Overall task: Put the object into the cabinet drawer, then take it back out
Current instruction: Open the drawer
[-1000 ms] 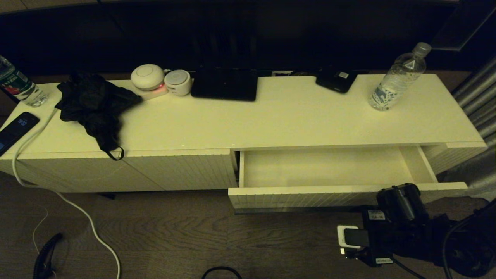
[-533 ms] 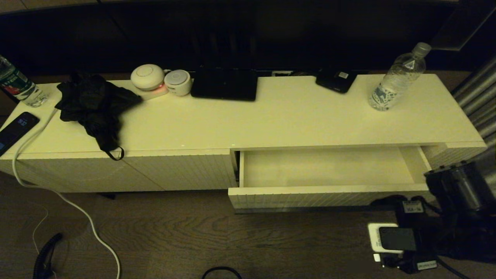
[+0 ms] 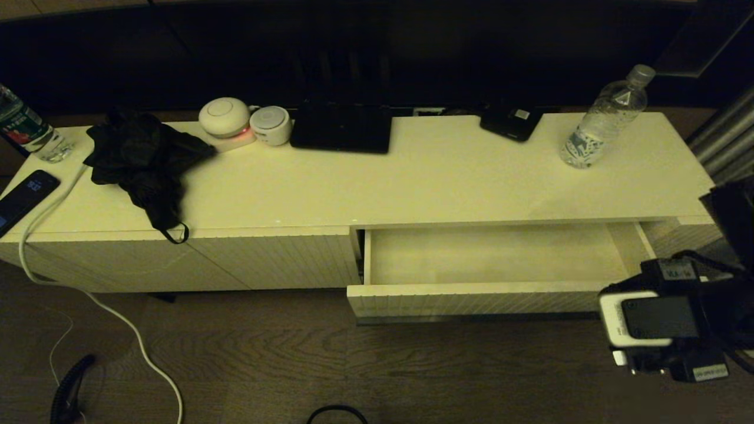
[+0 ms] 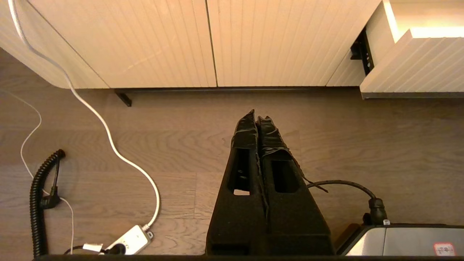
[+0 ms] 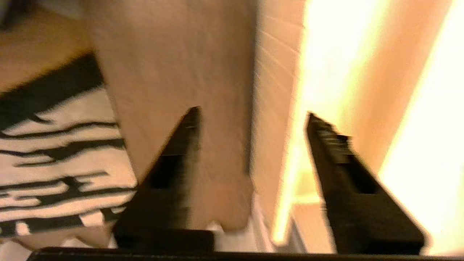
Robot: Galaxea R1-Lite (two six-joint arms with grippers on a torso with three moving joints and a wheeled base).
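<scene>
The object, a clear water bottle [image 3: 607, 118] with a grey cap, stands upright on the right part of the cabinet [image 3: 412, 176] top. Below it the cabinet drawer [image 3: 471, 300] is pulled out, and its pale interior [image 3: 495, 253] holds nothing. My right arm [image 3: 665, 318] hangs at the drawer's right front corner, well below the bottle. In the right wrist view my right gripper [image 5: 253, 116] is open with nothing between its fingers, facing blurred cabinet panels. My left gripper [image 4: 256, 117] is shut and parked over the wooden floor in front of the cabinet.
On the cabinet top sit a green-and-red labelled bottle [image 3: 26, 132], a black cloth [image 3: 144, 159], a phone [image 3: 23, 197], two white round devices [image 3: 224, 116], a black tablet [image 3: 341, 129] and a black gadget [image 3: 511, 122]. A white cable [image 3: 118, 318] trails over the floor. Curtain folds [image 3: 727, 147] stand at the right.
My right arm has swung to the right and upward, from in front of the drawer to its right end. The bottle and the drawer have not moved.
</scene>
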